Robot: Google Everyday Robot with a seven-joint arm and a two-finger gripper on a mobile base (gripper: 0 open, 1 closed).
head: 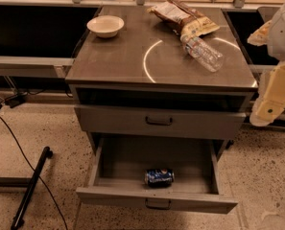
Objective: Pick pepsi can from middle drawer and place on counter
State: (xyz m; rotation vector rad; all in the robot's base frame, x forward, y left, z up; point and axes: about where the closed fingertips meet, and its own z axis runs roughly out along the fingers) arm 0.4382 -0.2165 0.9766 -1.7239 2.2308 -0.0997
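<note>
Lying sideways, the pepsi can [159, 177] sat in the open middle drawer [132, 159]; my gripper [272, 102] hung beside the counter [118, 56], wide open.

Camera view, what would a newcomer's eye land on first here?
The pulled-out middle drawer, low at the front, holds a blue pepsi can lying on its side near its front wall. Above it, the glossy counter carries a white bowl, a snack bag and a toppled clear plastic bottle. The robot's gripper hangs at the right edge, well away from the can.
</note>
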